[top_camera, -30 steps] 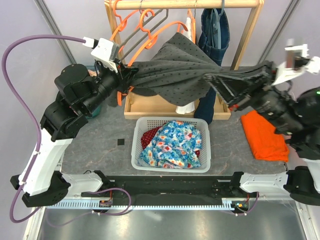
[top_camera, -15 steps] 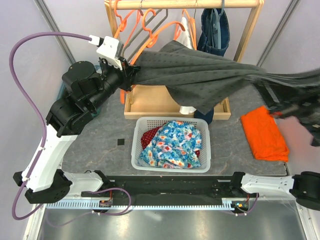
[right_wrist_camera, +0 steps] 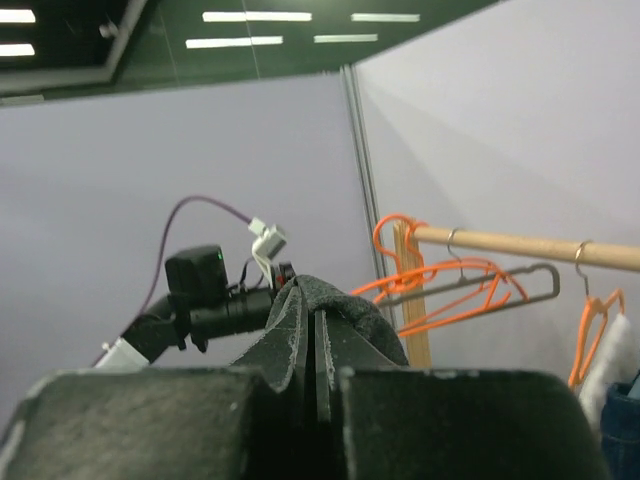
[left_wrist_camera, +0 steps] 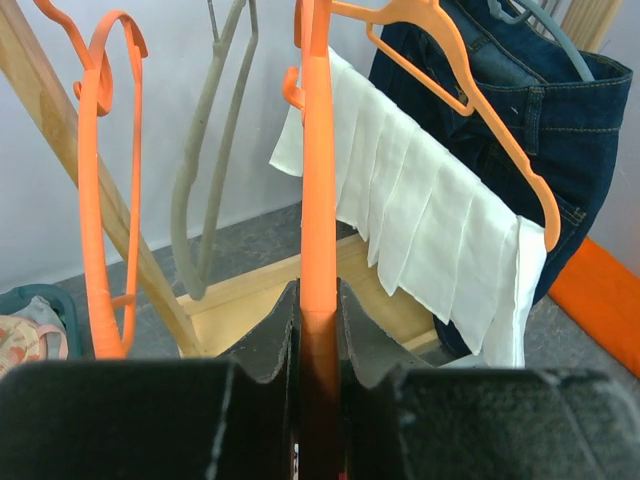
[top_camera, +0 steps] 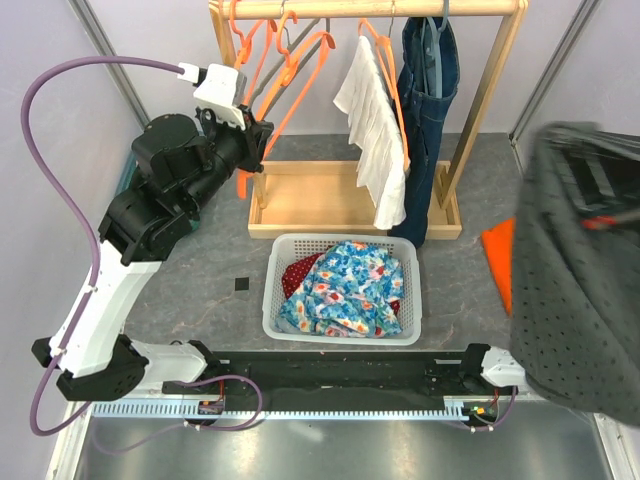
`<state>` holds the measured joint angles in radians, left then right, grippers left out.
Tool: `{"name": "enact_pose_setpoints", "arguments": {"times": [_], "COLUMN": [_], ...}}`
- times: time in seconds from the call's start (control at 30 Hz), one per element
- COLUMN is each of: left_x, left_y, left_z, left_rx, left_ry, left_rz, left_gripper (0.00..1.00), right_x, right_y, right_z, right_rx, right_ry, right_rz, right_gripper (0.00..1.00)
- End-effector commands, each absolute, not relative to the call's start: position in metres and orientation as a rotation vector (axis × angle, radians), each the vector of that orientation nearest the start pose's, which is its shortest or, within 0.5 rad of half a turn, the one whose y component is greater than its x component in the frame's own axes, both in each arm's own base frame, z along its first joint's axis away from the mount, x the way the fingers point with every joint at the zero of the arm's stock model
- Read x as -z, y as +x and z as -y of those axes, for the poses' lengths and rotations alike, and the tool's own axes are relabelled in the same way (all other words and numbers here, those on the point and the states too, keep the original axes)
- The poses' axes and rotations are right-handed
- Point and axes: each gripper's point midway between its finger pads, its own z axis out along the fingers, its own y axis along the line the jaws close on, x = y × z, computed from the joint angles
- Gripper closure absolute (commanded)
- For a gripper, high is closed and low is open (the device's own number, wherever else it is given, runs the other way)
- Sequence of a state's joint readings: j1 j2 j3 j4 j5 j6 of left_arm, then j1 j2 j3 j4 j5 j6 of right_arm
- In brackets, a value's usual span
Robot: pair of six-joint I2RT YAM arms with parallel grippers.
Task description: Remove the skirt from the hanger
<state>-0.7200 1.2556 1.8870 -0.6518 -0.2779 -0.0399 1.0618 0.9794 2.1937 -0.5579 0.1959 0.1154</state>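
The dark grey dotted skirt [top_camera: 578,290] is off the hanger and hangs at the far right, high and close to the top camera. My right gripper [right_wrist_camera: 316,300] is shut on a fold of the skirt [right_wrist_camera: 350,305]; in the top view the skirt covers it. The bare orange hanger [top_camera: 300,75] is off the wooden rail [top_camera: 380,8]. My left gripper [top_camera: 262,140] is shut on the hanger's lower arm [left_wrist_camera: 318,200], with the bar pinched between its fingers [left_wrist_camera: 268,345].
A white pleated garment [top_camera: 375,130] and blue jeans [top_camera: 430,90] hang on the rail. More orange hangers [left_wrist_camera: 95,200] and a grey one [left_wrist_camera: 205,180] hang at its left. A white basket [top_camera: 272,285] of clothes stands below. An orange cloth [top_camera: 497,260] lies at the right.
My right gripper pulled the skirt rightward and up, clear of the hanger. The skirt now hangs free at the right. My left gripper kept its hold and the hanger swung back.
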Motion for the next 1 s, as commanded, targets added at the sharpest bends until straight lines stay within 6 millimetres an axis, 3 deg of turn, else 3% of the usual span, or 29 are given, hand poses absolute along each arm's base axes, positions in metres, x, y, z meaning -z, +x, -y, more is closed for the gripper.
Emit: {"name": "enact_pose_setpoints", "arguments": {"times": [0.0,0.2,0.47,0.5,0.6,0.77,0.97], "left_x": [-0.542,-0.543,-0.545,-0.554,-0.552,-0.534,-0.538], "left_y": [0.293,0.303,0.346,0.348,0.368,0.396,0.421], "left_z": [0.189,0.197,0.225,0.225,0.232,0.241,0.230], "left_rx": [0.367,0.366,0.302,0.299,0.259,0.207,0.167], "left_ry": [0.287,0.290,0.295,0.282,0.264,0.226,0.171], "left_rz": [-1.484,-1.479,-1.466,-1.441,-1.444,-1.480,-1.465], "left_gripper": [0.98,0.98,0.98,0.98,0.98,0.98,0.98], "right_x": [-0.678,-0.669,-0.649,-0.641,-0.622,-0.589,-0.547], "right_y": [0.118,0.124,0.133,0.137,0.144,0.158,0.171], "right_z": [-0.154,-0.164,-0.188,-0.196,-0.208,-0.221,-0.228], "right_rx": [-0.955,-0.955,-0.977,-0.973,-0.964,-0.923,-0.854], "right_ry": [-0.348,-0.354,-0.373,-0.385,-0.396,-0.396,-0.402], "right_rz": [-1.055,-1.083,-1.138,-1.161,-1.208,-1.290,-1.382], "right_gripper": [1.00,1.00,1.00,1.00,1.00,1.00,1.00]}}
